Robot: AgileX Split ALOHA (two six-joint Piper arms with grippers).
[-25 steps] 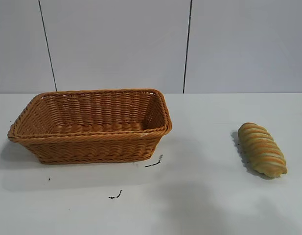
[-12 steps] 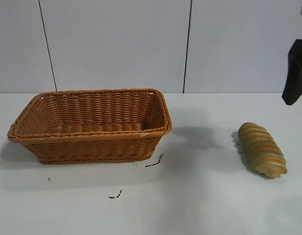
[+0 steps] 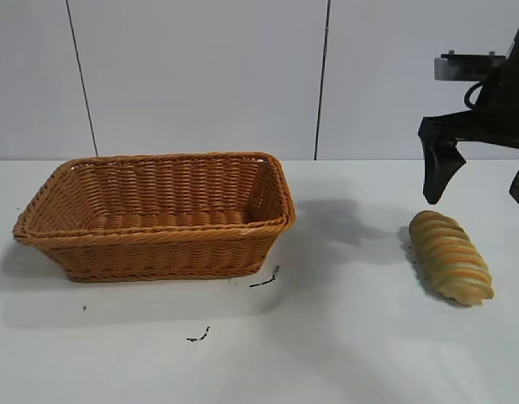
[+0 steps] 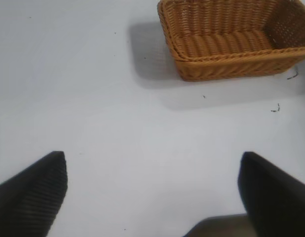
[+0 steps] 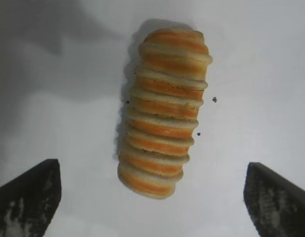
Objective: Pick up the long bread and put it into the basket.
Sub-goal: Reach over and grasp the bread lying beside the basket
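The long bread point(image 3: 450, 257), a tan loaf with orange-brown ridged stripes, lies on the white table at the right; it also shows in the right wrist view point(image 5: 163, 111). The orange-brown wicker basket point(image 3: 74, 238) stands empty at the left, also seen in the left wrist view point(image 4: 226, 66). My right gripper point(image 3: 479, 192) is open and hovers above the far end of the bread, apart from it; in its own view point(image 5: 151, 190) the loaf lies between and beyond the fingers. My left gripper point(image 4: 153, 165) is open over bare table, away from the basket.
The white table point(image 3: 343, 337) carries small dark marks point(image 3: 265, 279) in front of the basket. A pale panelled wall stands behind. Bare table lies between the basket and the bread.
The right arm has come into the exterior view from the upper right and moved down and left above the bread. Bread and basket have not moved.
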